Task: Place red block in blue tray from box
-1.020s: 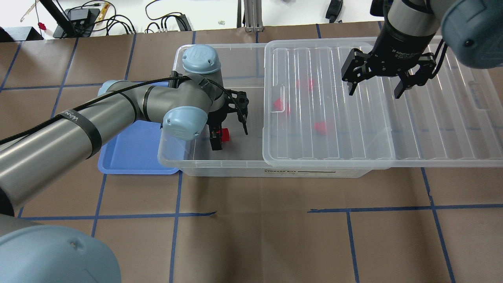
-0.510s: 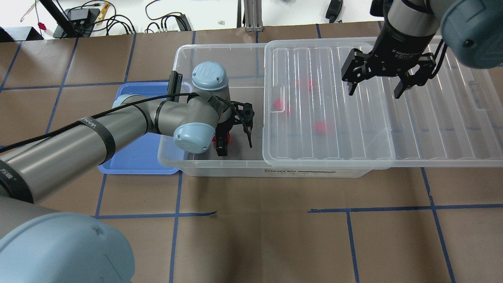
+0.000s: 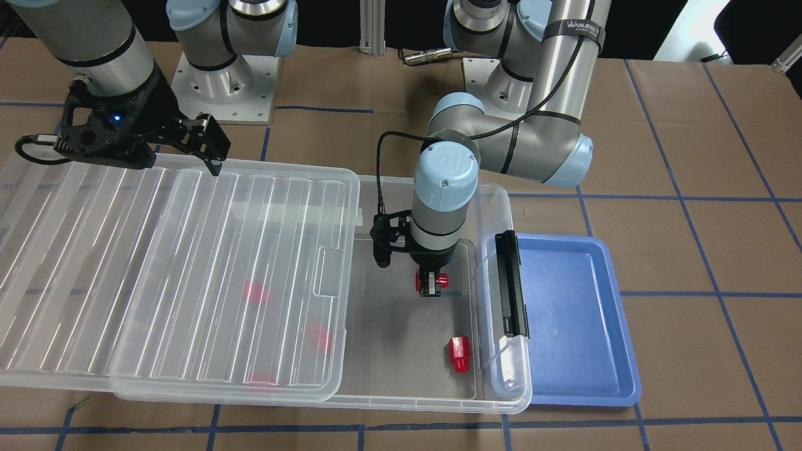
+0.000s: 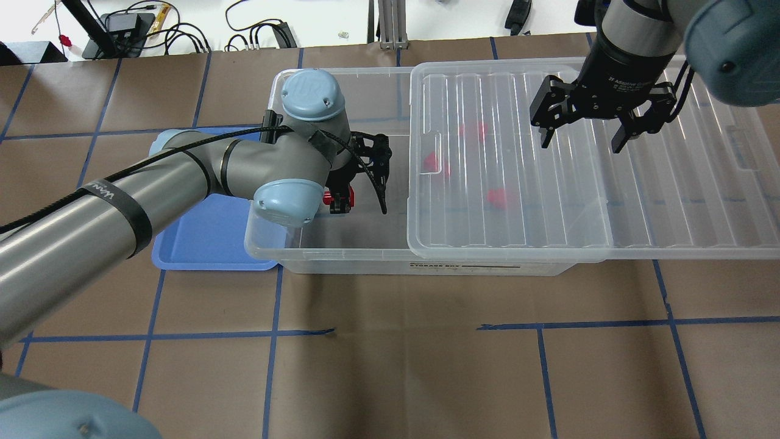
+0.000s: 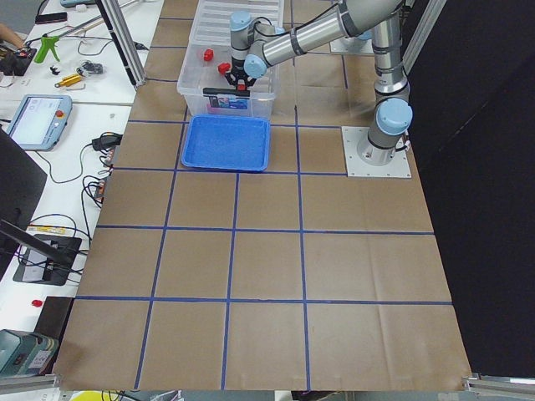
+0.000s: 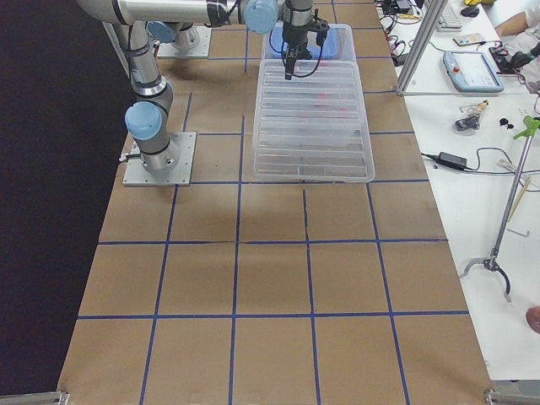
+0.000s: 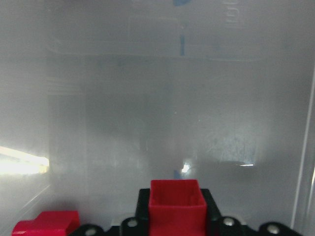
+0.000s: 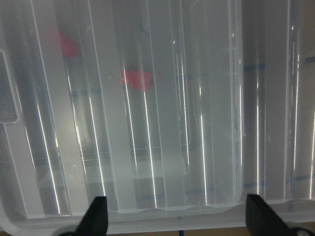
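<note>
While left fingers clamp red block above box floor, blue tray lies just beyond latch, robot's left; right fingers spread over lid.

The tray lies just beside the box's left end. The lid covers the box's right part, with other blocks under it. In the open part, the left gripper holds a block; a loose block lies farther from the robot.
</note>
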{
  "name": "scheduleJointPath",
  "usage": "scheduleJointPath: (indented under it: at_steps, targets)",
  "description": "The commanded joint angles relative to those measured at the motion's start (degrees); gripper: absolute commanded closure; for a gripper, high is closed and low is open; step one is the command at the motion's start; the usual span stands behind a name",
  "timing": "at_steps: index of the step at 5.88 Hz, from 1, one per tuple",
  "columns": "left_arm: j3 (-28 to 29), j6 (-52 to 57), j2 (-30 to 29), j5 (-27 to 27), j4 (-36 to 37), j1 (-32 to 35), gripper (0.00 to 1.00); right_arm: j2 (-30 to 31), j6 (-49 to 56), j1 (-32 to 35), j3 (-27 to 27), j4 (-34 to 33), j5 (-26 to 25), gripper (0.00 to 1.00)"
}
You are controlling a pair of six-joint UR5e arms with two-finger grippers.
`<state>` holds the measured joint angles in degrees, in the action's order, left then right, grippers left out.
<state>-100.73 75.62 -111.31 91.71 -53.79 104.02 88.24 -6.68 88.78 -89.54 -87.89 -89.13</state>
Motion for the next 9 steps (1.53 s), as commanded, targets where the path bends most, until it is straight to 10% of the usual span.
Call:
scheduleJointPath:
  at_steps: [1,4,9]
  targets:
    - [4.1,-0.6,6.8,0.3,-6.5,-2.6,0.84,0.0,0.0,0.0,0.0,0.0,0.0,0.00]
    - [9.8,9.2,8.1,-0.5,-14.7,-16.3,0.85,0.0,0.1,-0.2,0.1,-0.3,0.0,0.00]
    - [-5.8,28.5,2.7,-4.6,-3.3,-29.7,0.84,0.1,15.8,-12.8,0.0,-0.2,-0.5,0.00]
